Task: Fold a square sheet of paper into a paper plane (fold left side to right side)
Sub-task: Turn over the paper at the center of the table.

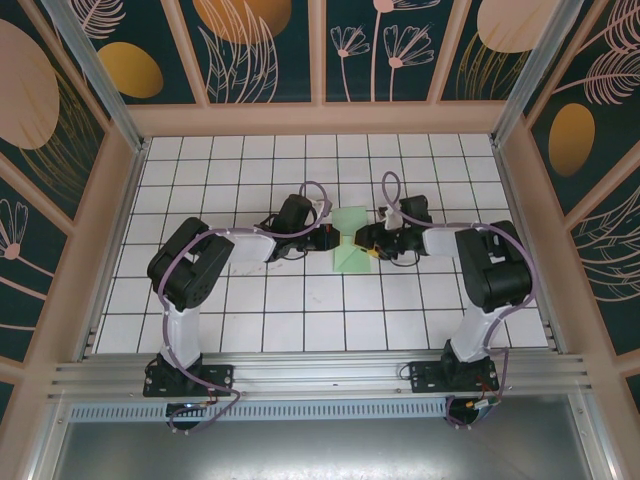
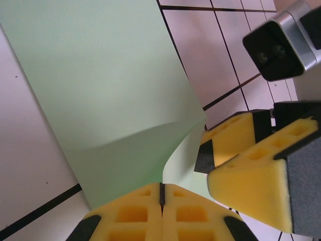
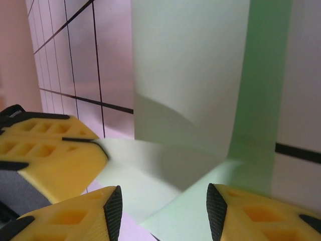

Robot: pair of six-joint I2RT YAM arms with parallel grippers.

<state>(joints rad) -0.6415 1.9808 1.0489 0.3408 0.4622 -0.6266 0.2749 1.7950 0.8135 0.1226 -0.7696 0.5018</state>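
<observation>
The square sheet of paper (image 1: 351,262) is pale mint green and lies mid-table, pinched in at its middle between both grippers. My left gripper (image 1: 334,240) is shut on a lifted edge of the sheet. In the left wrist view its yellow pads (image 2: 135,216) meet at the tip (image 2: 162,193), and the sheet (image 2: 100,75) curls up from them. My right gripper (image 1: 368,240) faces it from the right. In the right wrist view that gripper (image 3: 163,211) stands open over the sheet (image 3: 185,75), with the paper between its fingers. The left gripper's fingers (image 3: 55,155) hold the flap at the left.
The floor is white grid tiles (image 1: 300,310). Wood-framed patterned walls (image 1: 120,200) enclose the left, right and back. An aluminium rail (image 1: 320,375) runs along the near edge. In the left wrist view the right arm's camera (image 2: 281,45) hangs close, and its yellow fingers (image 2: 251,170) nearly touch mine.
</observation>
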